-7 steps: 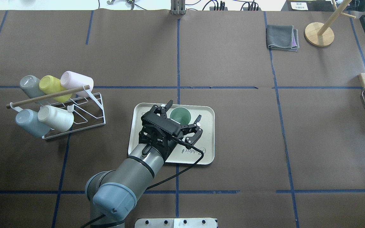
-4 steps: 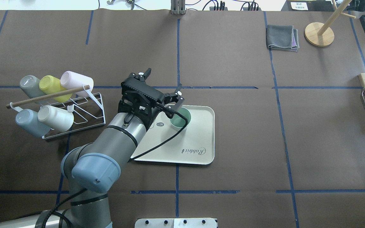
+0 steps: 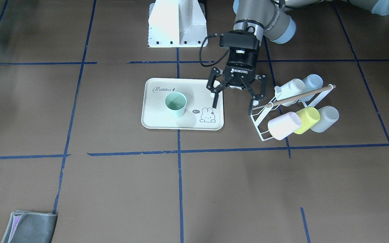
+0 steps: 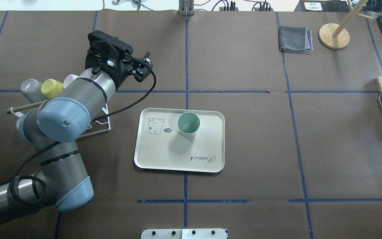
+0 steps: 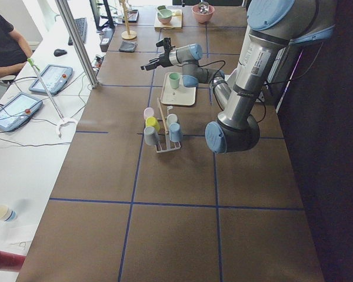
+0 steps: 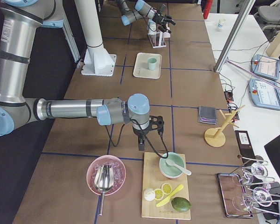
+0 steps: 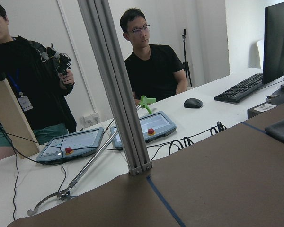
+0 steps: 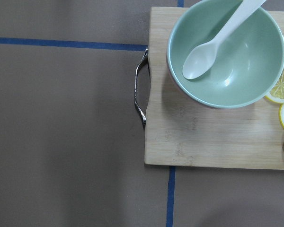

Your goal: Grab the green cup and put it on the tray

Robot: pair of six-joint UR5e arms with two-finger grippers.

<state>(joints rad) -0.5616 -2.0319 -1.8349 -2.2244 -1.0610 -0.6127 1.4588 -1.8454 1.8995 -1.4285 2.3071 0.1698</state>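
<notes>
Nearest the robot's base we see the cream tray (image 4: pixel 177 156) lying flat on the brown table (image 4: pixel 260 142). The green cup (image 4: pixel 188 123) stands upright on it, mouth up, in the tray's farther half, just beside the bunny drawing and apart from the "Rabbit" script. Nothing touches the cup.

The left gripper (image 3: pixel 233 106) hangs raised in the air, well apart from the cup. Its fingers (image 3: pixel 215 100) are spread wide and we see nothing between them. In the front-facing view it sits between the tray's edge and the wire rack (image 3: pixel 299 96). The rack holds several cups on their sides, among them a pink cup (image 3: pixel 282 125) and a yellow-green cup (image 3: pixel 307 118).

Off to the robot's right, the right gripper (image 6: pixel 141 145) hovers by the handle end of a wooden board (image 8: pixel 203 142). Its fingers are spread wide. On the board rests a green bowl (image 8: pixel 246 80) with a white spoon (image 8: pixel 213 52) in it.

Farthest out, near the table's far edge, lie a folded grey cloth (image 4: pixel 293 39) and, just beside it, a wooden stand (image 4: pixel 333 36).
</notes>
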